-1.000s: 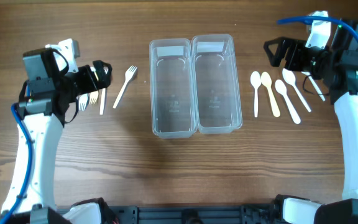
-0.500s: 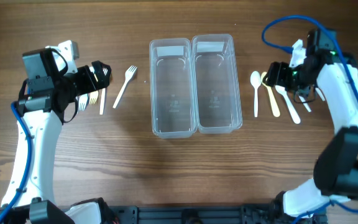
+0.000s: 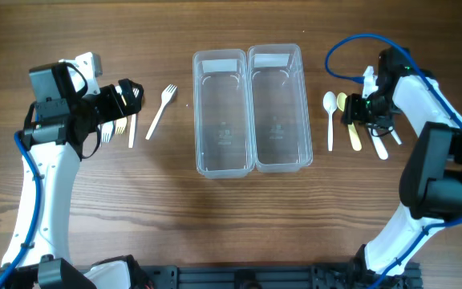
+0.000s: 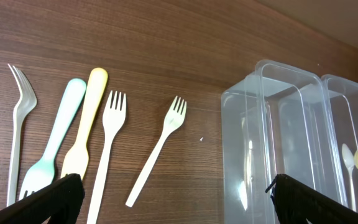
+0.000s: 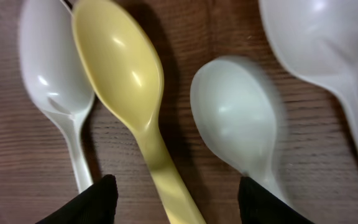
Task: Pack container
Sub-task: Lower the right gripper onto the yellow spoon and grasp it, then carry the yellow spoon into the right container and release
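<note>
Both empty: right pincer, closing, straddles yellow spoon on counter; left pincer, spread wide, hovers over 5 forks.

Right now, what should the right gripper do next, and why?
Probably ease straight down and close on the yellow spoon: its handle lies between the fingers of the partly open right gripper, which hovers just above it, and the nearby container looks empty.

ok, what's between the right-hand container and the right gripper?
One white spoon, lying on the table apart from the right-hand container. The right gripper hovers over the yellow spoon just past it. The overhead view shows this.
</note>
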Robot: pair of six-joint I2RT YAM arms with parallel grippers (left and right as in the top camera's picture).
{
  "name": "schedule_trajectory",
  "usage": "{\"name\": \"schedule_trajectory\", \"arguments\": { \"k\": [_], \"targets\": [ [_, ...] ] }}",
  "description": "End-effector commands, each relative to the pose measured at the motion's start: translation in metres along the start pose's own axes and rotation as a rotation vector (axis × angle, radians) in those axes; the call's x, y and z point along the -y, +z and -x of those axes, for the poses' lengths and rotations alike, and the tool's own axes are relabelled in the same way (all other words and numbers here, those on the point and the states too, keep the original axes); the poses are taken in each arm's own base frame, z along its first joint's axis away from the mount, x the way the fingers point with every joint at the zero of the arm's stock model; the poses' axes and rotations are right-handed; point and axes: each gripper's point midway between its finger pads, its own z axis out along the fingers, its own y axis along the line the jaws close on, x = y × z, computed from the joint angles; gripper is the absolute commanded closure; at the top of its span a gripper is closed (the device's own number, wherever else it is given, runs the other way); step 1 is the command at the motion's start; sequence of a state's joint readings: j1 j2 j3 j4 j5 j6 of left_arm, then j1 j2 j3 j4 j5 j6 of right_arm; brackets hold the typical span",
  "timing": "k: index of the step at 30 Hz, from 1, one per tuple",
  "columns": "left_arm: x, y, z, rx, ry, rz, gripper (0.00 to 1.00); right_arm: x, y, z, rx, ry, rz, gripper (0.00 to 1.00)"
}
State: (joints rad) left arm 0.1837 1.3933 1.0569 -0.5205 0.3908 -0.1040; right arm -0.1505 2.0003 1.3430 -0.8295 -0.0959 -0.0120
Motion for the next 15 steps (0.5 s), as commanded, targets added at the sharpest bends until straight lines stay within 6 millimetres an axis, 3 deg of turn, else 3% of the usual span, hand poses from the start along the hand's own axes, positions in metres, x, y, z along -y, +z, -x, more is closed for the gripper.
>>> {"name": "schedule_trajectory", "arguments": {
  "k": [1, 5, 7, 9, 12, 15],
  "targets": [
    [0.001, -0.003, 0.008, 0.016, -0.006, -0.004, 0.0, -0.005, 0.012, -0.008, -0.04, -0.029, -0.004, 0.44],
    [0.001, -0.003, 0.008, 0.017, -0.006, -0.004, 0.0, -0.011, 0.016, -0.013, -0.062, -0.047, -0.008, 0.51],
    [0.001, -0.003, 0.008, 0.016, -0.006, -0.004, 0.0, -0.009, 0.021, -0.015, -0.076, -0.045, -0.02, 0.64],
    [0.001, -0.003, 0.008, 0.016, -0.006, -0.004, 0.0, -0.006, 0.026, -0.019, -0.101, -0.043, -0.035, 0.69],
    [0.001, -0.003, 0.008, 0.016, -0.006, -0.004, 0.0, -0.001, 0.028, -0.024, -0.121, -0.032, -0.061, 0.92],
    [0.001, -0.003, 0.008, 0.016, -0.006, -0.004, 0.0, 0.001, 0.02, -0.019, -0.095, 0.003, -0.081, 0.96]
  ]
}}
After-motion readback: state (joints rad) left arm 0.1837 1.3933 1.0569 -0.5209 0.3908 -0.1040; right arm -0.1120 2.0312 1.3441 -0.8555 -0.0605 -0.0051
